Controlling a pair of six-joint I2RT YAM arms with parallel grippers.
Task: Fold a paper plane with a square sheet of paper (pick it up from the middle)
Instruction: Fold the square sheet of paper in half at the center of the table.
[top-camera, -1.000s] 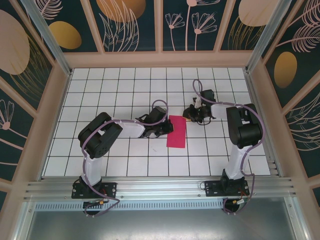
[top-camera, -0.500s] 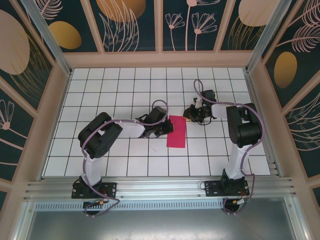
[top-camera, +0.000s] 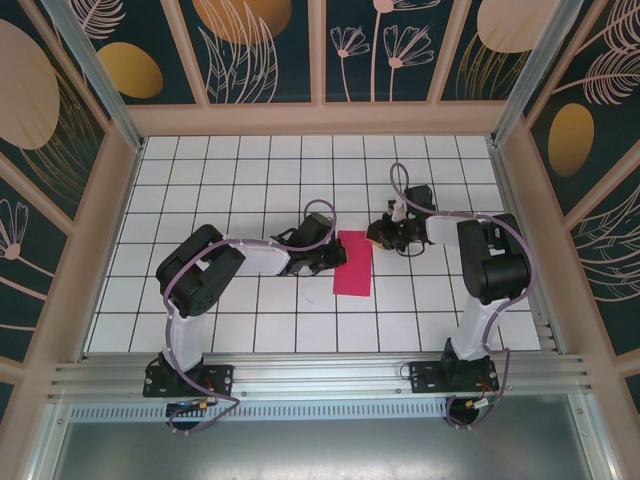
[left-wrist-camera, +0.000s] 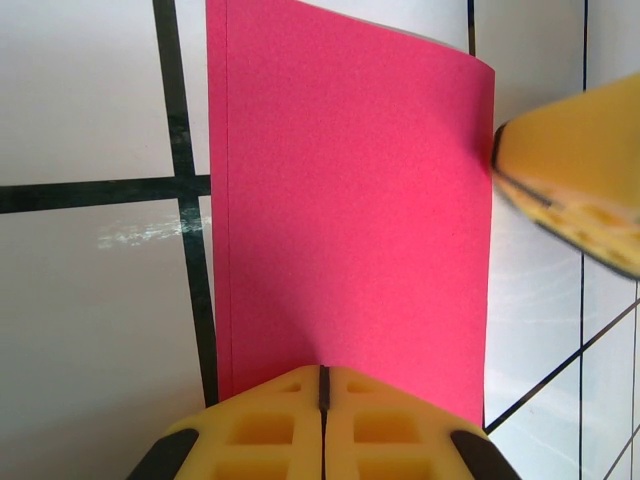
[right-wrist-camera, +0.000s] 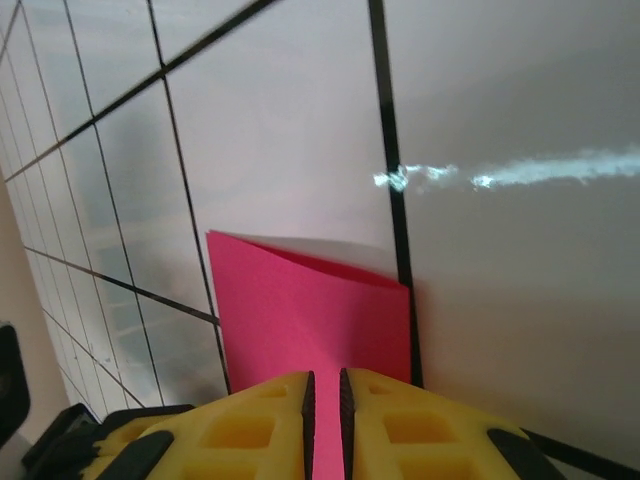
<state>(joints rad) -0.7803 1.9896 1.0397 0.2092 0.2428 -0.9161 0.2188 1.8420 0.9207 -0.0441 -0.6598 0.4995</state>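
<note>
1. Movement is being seen in the right arm (top-camera: 480, 255) alone: compared with a moment before, its elbow is being carried slightly outward and toward the near edge, while its wrist is being kept by the paper's far right corner.
2. Paper (top-camera: 352, 262), folded into a narrow red rectangle, is being left in the same spot on the tiled surface (top-camera: 250, 170), between the two arms. One edge of its upper layer is being shown slightly raised.
3. The left end effector (left-wrist-camera: 322, 375) is being held closed, fingers together, at the paper's left side. Whether the paper is being pinched or only pressed down cannot be told.
4. The right end effector (right-wrist-camera: 323, 378) is being held closed to a thin slit at the paper's edge. A grip on it cannot be confirmed.
5. The shift is being judged a small repositioning before the next crease, with the paper being steadied meanwhile. Most of the folding is being left undone.
</note>
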